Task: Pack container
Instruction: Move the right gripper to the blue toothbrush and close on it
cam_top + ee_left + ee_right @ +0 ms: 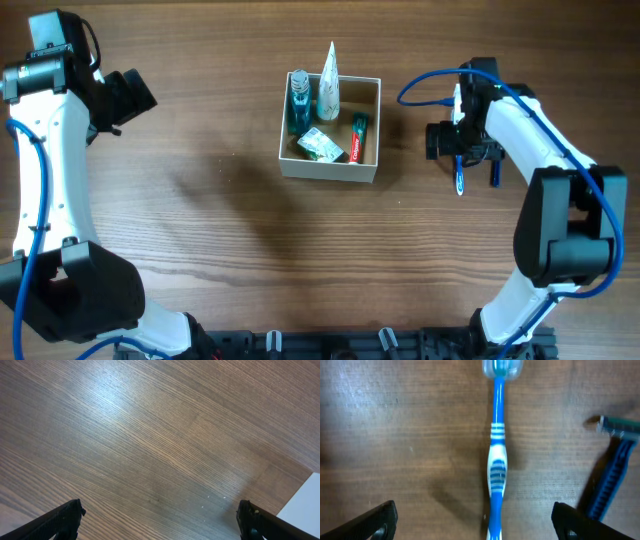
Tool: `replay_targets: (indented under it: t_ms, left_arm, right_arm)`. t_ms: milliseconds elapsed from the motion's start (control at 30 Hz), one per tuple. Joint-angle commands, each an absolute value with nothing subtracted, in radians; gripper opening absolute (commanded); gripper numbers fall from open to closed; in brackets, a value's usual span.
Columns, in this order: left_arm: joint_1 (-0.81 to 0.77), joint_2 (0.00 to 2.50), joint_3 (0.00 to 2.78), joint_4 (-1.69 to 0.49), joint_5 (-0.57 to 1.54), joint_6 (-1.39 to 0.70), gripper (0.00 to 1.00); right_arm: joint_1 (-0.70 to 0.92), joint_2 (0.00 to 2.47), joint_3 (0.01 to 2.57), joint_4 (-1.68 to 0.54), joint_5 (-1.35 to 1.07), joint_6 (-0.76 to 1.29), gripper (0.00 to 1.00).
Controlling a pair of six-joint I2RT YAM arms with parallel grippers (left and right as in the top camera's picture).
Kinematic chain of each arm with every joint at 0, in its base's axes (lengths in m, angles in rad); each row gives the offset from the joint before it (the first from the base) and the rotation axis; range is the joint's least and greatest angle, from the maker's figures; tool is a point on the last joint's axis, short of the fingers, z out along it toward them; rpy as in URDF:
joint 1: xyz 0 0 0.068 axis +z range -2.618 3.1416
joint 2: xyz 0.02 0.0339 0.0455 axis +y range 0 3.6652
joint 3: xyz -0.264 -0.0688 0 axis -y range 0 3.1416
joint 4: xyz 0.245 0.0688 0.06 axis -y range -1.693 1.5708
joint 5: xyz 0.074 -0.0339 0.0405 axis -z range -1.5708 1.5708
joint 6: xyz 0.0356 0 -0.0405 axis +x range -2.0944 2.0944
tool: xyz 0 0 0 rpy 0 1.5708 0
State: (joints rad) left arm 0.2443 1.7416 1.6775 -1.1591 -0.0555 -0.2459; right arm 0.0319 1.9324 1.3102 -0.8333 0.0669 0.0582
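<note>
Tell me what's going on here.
The right gripper hangs open over a toothbrush lying on the table, a razor beside it; neither is packed yet. The container already holds a bottle, a tube, a packet and toothpaste. The left gripper is open and holds nothing.

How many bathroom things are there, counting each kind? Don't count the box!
Toothbrush: 1
Razor: 1
Blue bottle: 1
Tubes: 2, white tube and red tube
Green and white packet: 1
Total: 6
</note>
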Motion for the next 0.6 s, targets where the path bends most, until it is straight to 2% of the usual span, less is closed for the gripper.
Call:
replay_targets:
  t_ms: [0,567]
  left_arm:
    - [0.247,1.745,1.685,-1.159,-0.058,-0.251,1.0]
    - [0.247,1.745,1.685,-1.159,-0.058,-0.251,1.0]
  right_arm:
    - [0.032,1.969,1.301,-0.807,0.047,0.052,1.0]
    - [0.032,2.019,1.3,-0.818,0.044,0.052,0.98]
